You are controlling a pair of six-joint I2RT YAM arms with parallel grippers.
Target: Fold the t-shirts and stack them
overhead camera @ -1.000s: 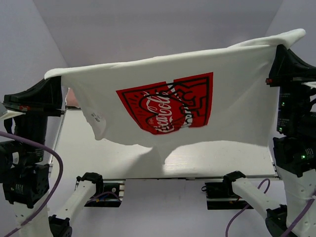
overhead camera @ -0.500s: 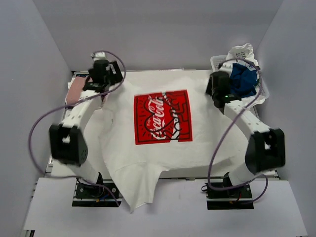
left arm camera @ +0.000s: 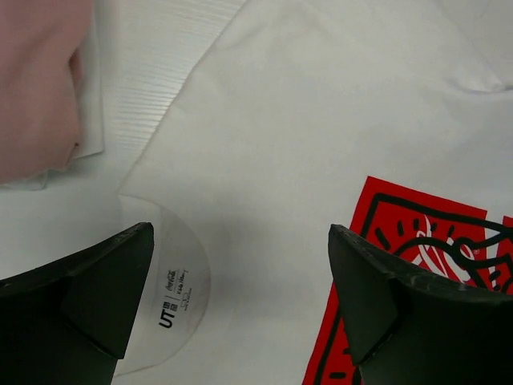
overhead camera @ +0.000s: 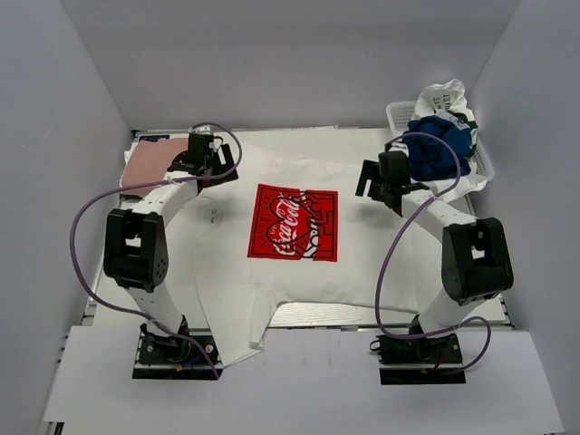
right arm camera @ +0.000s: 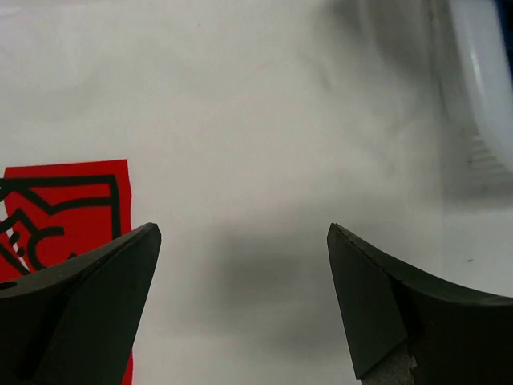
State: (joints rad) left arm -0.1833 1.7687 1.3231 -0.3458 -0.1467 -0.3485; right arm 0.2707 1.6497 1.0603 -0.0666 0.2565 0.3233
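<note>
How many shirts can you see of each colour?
White t-shirt with red print: 1
Pink t-shirt: 1
White t-shirt with dark print, under the pink one: 1
Blue t-shirt, in the basket: 1
White-and-green t-shirt, in the basket: 1
Total: 5 that show
</note>
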